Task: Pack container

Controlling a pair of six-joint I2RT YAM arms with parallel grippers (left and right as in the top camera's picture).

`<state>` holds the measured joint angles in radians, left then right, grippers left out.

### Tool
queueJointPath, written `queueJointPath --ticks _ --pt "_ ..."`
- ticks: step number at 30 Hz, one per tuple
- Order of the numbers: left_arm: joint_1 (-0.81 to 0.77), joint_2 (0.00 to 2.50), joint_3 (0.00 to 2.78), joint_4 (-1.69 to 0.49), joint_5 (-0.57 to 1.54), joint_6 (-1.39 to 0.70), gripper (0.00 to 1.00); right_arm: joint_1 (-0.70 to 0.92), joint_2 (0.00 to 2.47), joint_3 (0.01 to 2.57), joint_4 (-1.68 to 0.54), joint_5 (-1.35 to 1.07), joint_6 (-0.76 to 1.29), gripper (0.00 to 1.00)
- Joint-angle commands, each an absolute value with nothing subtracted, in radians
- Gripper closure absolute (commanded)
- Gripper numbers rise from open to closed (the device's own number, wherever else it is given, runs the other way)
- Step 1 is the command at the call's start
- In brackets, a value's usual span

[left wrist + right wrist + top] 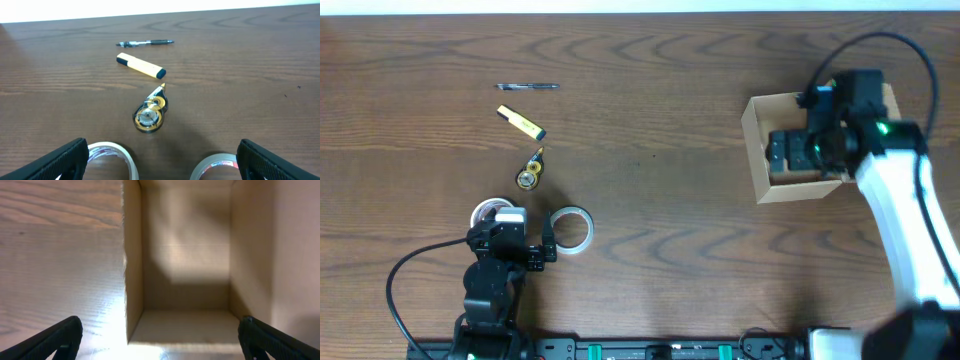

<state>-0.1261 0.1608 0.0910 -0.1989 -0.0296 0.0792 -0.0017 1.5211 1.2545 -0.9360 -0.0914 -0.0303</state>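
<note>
Near the right edge of the dark wood-grain worktop (pixel 650 100), a rectangular tan cardboard box (pixel 757 150) sits under the right pincer (pixel 796 152), jaws spread. The left pincer (pixel 161 148) gapes likewise.

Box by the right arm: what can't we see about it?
- Overhead: the right arm covers most of the box's inside.
- Right wrist: the box's right side runs past the frame edge.
- Left wrist: the left tape roll and the right tape roll are cut off by the bottom edge.
</note>
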Motion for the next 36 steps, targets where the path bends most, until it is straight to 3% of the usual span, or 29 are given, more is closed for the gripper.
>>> queueJointPath --ticks 1,15,20,26,27,36 --pt "-0.125 0.155 0.062 -0.208 -0.026 0.083 0.05 0.019 1.625 1.314 -0.929 -0.075 -0.002 0.01" --pt "-0.125 0.155 0.062 -0.208 -0.026 0.083 0.05 0.038 1.815 1.31 -0.826 -0.113 0.0 0.02" --pt "-0.125 0.155 0.062 -0.208 -0.026 0.083 0.05 0.073 1.851 1.31 -0.822 -0.112 -0.001 0.35" --pt "-0.125 0.155 0.062 -0.208 -0.026 0.083 0.05 0.122 1.85 1.311 -0.809 -0.101 -0.025 0.94" --pt "-0.125 0.155 0.062 -0.208 -0.026 0.083 0.05 0.134 1.85 1.312 -0.805 -0.101 -0.033 0.99" --pt "-0.125 0.155 0.062 -0.208 -0.026 0.083 0.05 0.32 1.85 1.388 -0.849 -0.101 -0.271 0.99"
